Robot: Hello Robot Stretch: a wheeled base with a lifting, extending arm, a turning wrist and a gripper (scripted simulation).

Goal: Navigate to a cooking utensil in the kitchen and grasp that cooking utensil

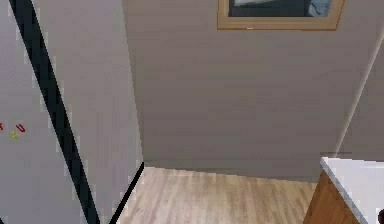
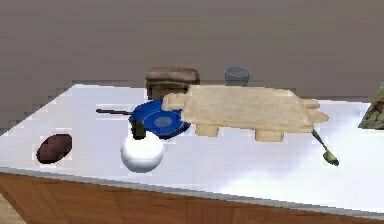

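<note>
A thin utensil (image 2: pixel 329 156) is seen lying flat on the white surface (image 2: pixel 230 165), just beside a corner of the tan board (image 2: pixel 245 108). It is judged to be light, stiff and a bit slippery. It is best taken by its thin handle, near the middle. The gripper's state cannot be told, so the utensil's place from the gripper cannot be told either.

The wood-framed window (image 1: pixel 281 14) is cut off by the forward view's top edge, and the desk (image 1: pixel 360 185) by its right corner. In the arm side view, a greenish thing (image 2: pixel 377 112) is cut at the right edge, and the tan board (image 2: pixel 245 108) hides the right part of the blue pan (image 2: pixel 160 118)
</note>
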